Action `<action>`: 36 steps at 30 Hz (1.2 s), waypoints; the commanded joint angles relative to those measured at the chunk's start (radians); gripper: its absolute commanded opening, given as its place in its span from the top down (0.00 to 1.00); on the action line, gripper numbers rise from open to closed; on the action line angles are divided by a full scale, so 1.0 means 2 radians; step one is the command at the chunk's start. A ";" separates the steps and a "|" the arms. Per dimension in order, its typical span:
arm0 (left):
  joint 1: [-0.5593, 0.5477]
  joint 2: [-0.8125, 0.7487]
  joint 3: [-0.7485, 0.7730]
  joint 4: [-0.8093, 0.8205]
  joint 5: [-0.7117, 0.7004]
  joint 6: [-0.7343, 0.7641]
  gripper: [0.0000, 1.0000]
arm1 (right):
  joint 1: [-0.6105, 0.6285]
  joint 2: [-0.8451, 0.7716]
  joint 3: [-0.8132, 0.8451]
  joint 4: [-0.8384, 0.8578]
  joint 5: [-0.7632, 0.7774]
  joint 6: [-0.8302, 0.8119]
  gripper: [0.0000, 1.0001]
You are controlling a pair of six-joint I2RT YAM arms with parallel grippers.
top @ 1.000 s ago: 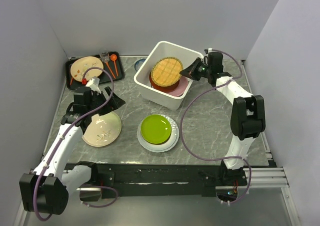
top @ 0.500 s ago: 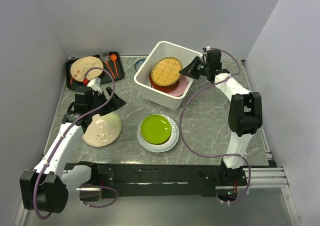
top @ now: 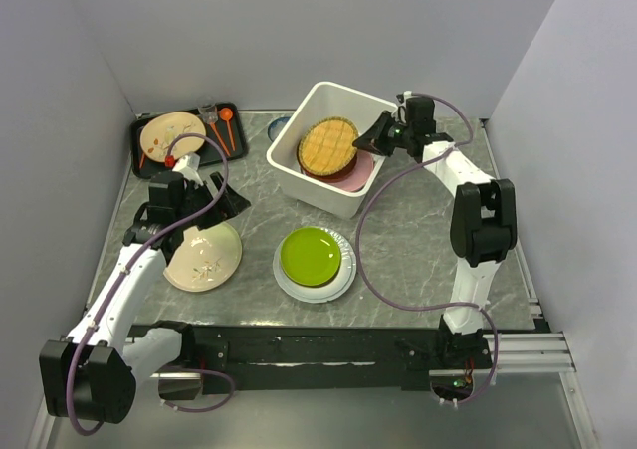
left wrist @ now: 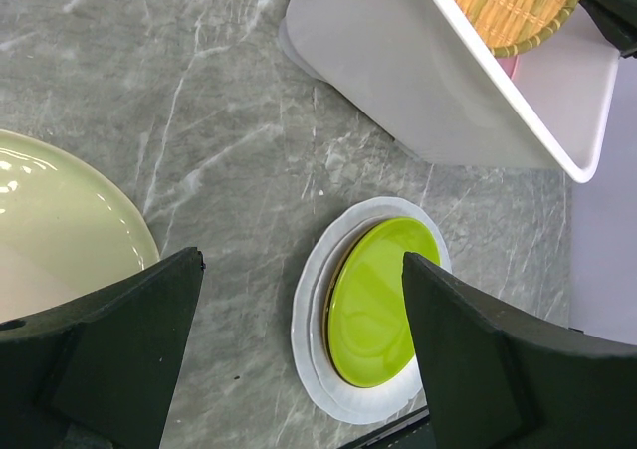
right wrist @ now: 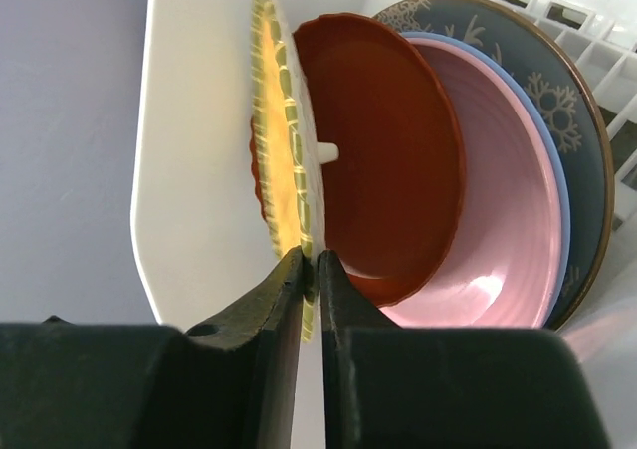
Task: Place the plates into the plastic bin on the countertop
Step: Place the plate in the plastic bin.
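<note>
Sitting in the plastic bin (top: 314, 192): stacked plates (top: 328, 142).

In bin (top: 317, 194) — plates (top: 328, 142), seemingly stacked

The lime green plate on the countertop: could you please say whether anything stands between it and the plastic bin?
Nothing visible does: only bare countertop lies between the lime green plate and the plastic bin. Inside the bin, the right gripper pinches the rim of the woven yellow plate.
</note>
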 commanded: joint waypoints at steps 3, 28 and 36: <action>-0.002 -0.016 0.008 0.002 -0.014 0.012 0.14 | 0.006 0.004 0.021 0.011 -0.014 -0.002 0.77; -0.003 -0.014 0.003 0.008 0.005 0.010 0.14 | 0.045 -0.131 0.030 -0.088 0.184 -0.091 0.30; -0.004 -0.016 0.002 0.005 -0.001 0.010 0.14 | 0.052 -0.153 0.018 -0.083 0.165 -0.088 0.30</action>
